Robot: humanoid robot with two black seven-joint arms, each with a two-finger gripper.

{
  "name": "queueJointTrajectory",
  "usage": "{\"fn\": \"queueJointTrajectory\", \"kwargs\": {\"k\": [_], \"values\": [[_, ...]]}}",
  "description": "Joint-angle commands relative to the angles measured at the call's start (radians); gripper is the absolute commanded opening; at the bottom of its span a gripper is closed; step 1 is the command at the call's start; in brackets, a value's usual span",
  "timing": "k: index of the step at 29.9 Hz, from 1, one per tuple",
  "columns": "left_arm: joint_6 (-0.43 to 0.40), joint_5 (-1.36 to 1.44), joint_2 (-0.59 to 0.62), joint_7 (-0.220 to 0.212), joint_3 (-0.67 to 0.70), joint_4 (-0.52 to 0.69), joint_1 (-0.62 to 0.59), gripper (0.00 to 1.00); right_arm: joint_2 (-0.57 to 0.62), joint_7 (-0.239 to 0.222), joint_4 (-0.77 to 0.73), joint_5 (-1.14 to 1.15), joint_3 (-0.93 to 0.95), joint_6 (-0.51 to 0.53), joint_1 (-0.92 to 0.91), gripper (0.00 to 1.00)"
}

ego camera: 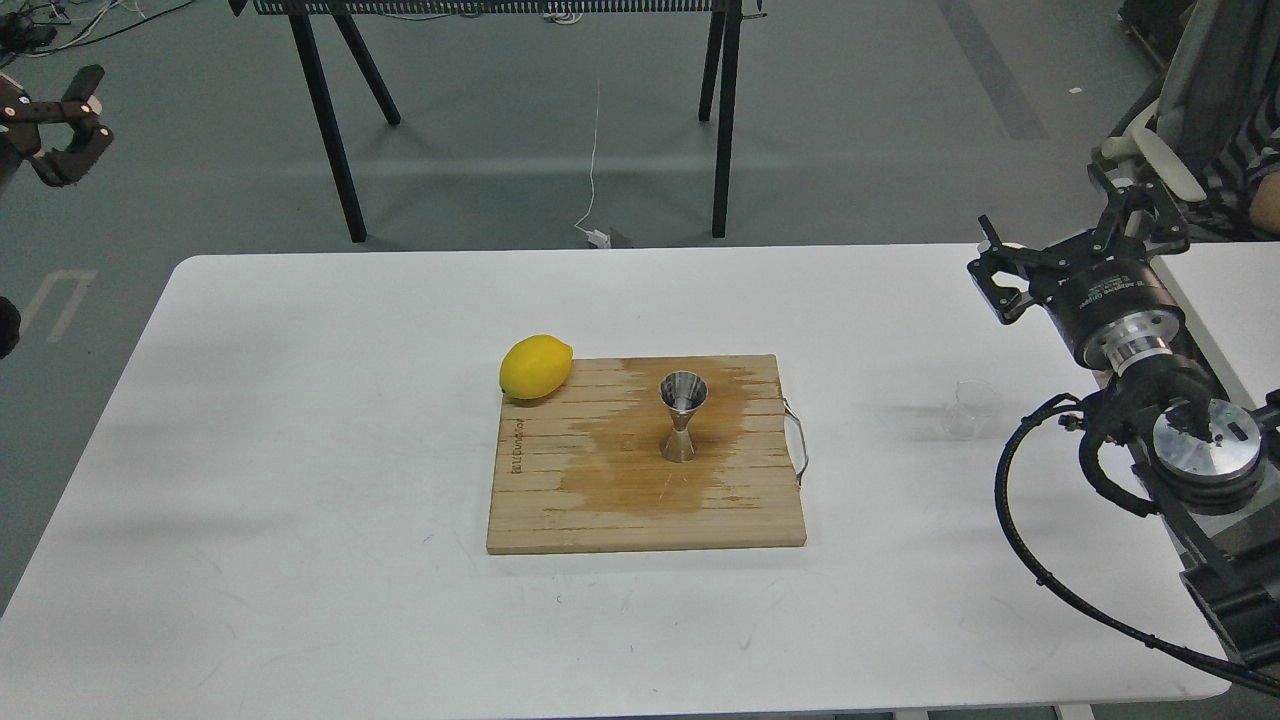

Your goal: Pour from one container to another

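Clear glass is all that marks the small cup (975, 408), which is standing upright on the white surface (300, 420) near its right edge, well to the right of the wooden cutting board (560, 500). Nothing is gripping it. My right gripper (1080, 235) is hovering above and slightly to the right of the cup, well apart from it, over the far right corner of the surface; its two fingers are spreading wide and are holding nothing. On the board, the steel jigger (682, 417) is standing upright on its lower cone, its open mouth facing up, in the middle of a darker wet-looking stain spreading across the wood. A yellow lemon (536, 367) is resting at the board's far left corner, touching its edge. A thin metal handle (798, 445) is sticking out from the board's right side, between the jigger and the cup. My left gripper (68, 125) is hanging far off at the upper left, beyond the surface and over the grey floor, its curved fingers parted and empty, well away from both the cup and the jigger.
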State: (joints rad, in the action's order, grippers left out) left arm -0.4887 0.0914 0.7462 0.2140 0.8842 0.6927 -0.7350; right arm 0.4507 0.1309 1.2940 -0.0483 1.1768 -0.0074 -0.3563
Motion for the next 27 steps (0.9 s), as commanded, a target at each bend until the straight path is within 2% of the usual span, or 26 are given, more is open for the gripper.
{"fn": "queueJointTrajectory", "kwargs": {"k": [1,4,8,15,27], "values": [[0.000,0.007,-0.050,0.001,-0.010,-0.048,0.008,1.00,-0.003,-0.005,-0.154,0.191,-0.075,0.018,-0.102,0.98],[0.000,0.011,-0.100,0.001,-0.013,-0.119,0.011,1.00,-0.001,-0.005,-0.251,0.217,-0.120,0.069,-0.156,0.99],[0.000,0.013,-0.162,0.001,-0.027,-0.203,0.009,1.00,0.013,-0.005,-0.271,0.217,-0.114,0.153,-0.161,0.99],[0.000,0.013,-0.215,0.022,-0.031,-0.265,0.003,1.00,-0.003,-0.013,-0.438,0.189,-0.075,0.316,-0.162,0.99],[0.000,0.014,-0.243,0.045,-0.031,-0.260,-0.030,1.00,-0.015,-0.008,-0.432,0.157,-0.075,0.369,-0.147,0.99]]}}
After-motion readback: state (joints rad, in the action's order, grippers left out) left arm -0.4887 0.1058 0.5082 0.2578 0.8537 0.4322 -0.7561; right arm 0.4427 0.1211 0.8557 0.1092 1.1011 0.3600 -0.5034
